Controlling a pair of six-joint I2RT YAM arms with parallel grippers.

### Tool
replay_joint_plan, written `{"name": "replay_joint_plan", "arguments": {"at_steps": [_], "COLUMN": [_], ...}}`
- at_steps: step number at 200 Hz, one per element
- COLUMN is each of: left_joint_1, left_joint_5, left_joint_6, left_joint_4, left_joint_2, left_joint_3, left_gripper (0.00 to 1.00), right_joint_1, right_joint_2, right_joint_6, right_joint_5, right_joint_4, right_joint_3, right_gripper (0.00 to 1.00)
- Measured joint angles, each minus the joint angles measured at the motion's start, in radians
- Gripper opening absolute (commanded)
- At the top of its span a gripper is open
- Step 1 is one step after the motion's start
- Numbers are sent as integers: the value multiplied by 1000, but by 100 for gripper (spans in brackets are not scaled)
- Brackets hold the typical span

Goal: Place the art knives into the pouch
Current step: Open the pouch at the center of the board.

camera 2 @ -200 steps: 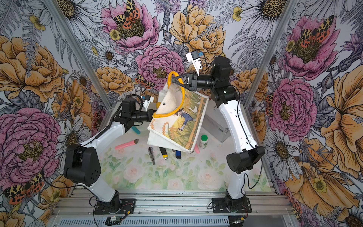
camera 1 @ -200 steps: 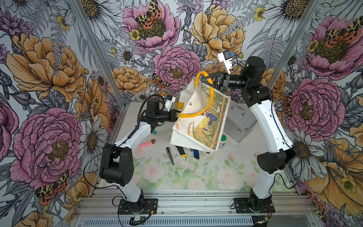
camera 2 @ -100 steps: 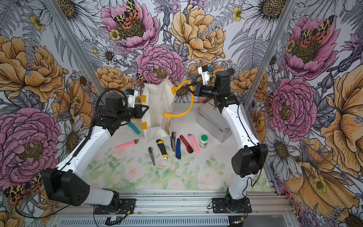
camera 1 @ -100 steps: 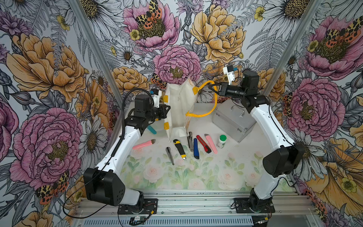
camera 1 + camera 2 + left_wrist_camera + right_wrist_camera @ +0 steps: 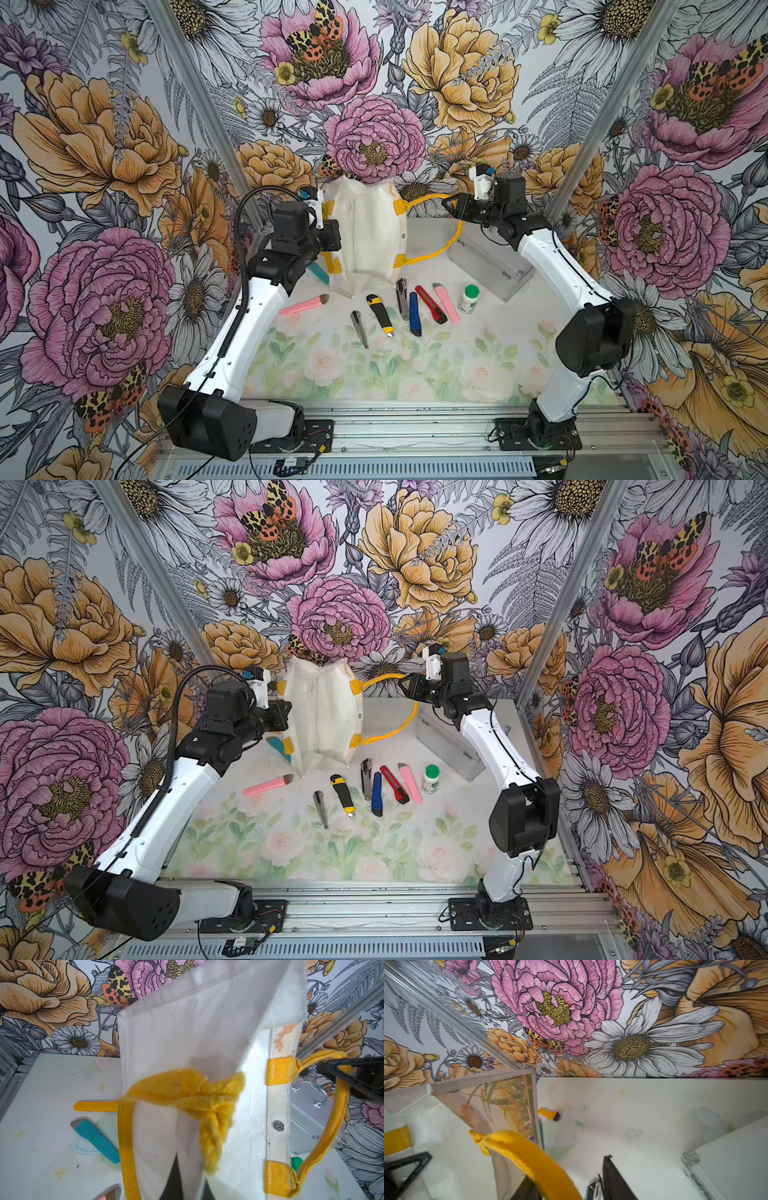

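Note:
The pouch (image 5: 370, 232) (image 5: 324, 717) stands upright at the back of the table, its white inside facing me. My left gripper (image 5: 332, 237) (image 5: 189, 1188) is shut on the pouch's left wall, by a bunched yellow handle (image 5: 187, 1095). My right gripper (image 5: 451, 205) (image 5: 569, 1186) stands open at the pouch's right. The other yellow handle (image 5: 533, 1163) runs loose between its jaws, looped over one finger (image 5: 353, 1076). Several knives lie in front of the pouch, among them a slim grey one (image 5: 359, 328). Which is the art knife I cannot tell.
In the row are a yellow-black cutter (image 5: 380, 313), a blue one (image 5: 414, 313) and a red one (image 5: 431, 304). A pink cutter (image 5: 303, 305) and a teal one (image 5: 320, 272) lie left. A green-capped bottle (image 5: 469, 298) and a silver case (image 5: 490, 257) are right.
The pouch came down from mid-air and now stands on the table at the back. The left gripper moved left, and the right one came down and a little right. The right gripper opened off the yellow handle.

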Motion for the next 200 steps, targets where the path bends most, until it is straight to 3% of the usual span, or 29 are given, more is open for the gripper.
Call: {"name": "replay_joint_plan", "arguments": {"at_steps": [50,83,132,162,200], "left_joint_1": [-39,-65,-94,-96,-96], "left_joint_5": [-68,-96,-116,-116,-117], "left_joint_6": [20,26,24,16,-13], "left_joint_4": [-19,-21,-35,-48,-61], "left_joint_2": [78,137,180,206,280], "left_joint_3": [73,115,171,220,306], "left_gripper": [0,0,0,0,0], "right_joint_1": [5,45,217,285,323], "right_joint_2": [-173,-275,-220,-188,-237], "right_joint_6": [-42,-52,21,97,129], "right_joint_5": [165,206,169,172,241], "right_joint_4": [-16,-14,87,127,162], "right_joint_3": [-132,-182,-303,-437,-478], "right_gripper": [60,66,83,84,84]}}
